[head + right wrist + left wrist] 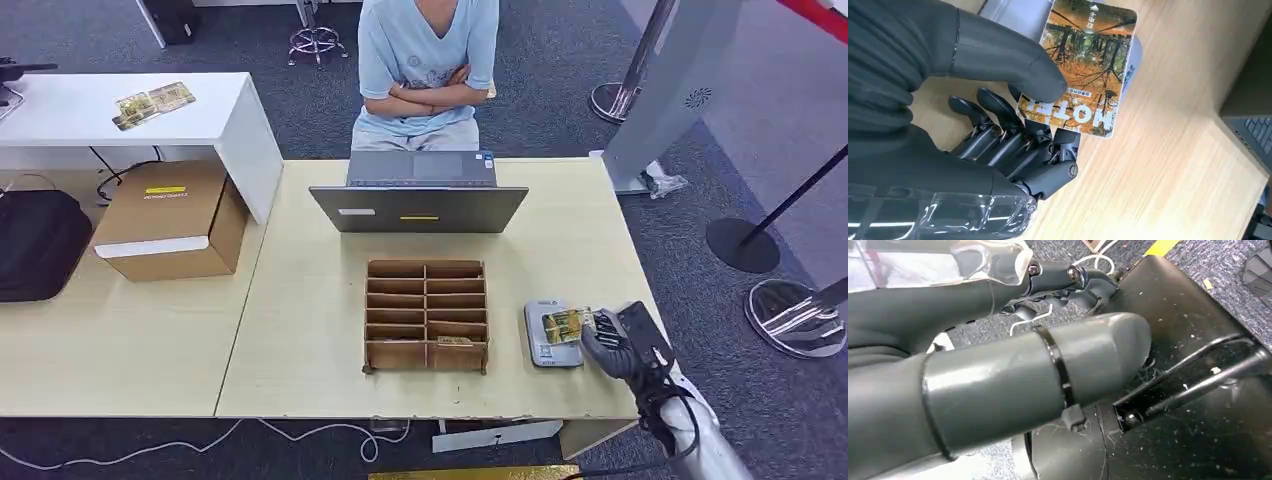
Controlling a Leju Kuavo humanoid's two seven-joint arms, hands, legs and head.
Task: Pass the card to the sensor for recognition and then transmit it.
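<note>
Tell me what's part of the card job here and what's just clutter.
Job: card, pinched by right hand; grey sensor beneath it; person opposite.
Clutter: wooden slot rack, laptop, cardboard box, black bag.

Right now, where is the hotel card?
In the head view the hotel card is at the table's right front, pinched in the right hand over the grey sensor, just right of the cardboard slot organizer.

We see the card (1082,70), printed with an autumn forest and "HOTEL", pinched in our right hand (998,120). It lies flat just over the grey sensor (547,335), beyond our fingertips.
</note>
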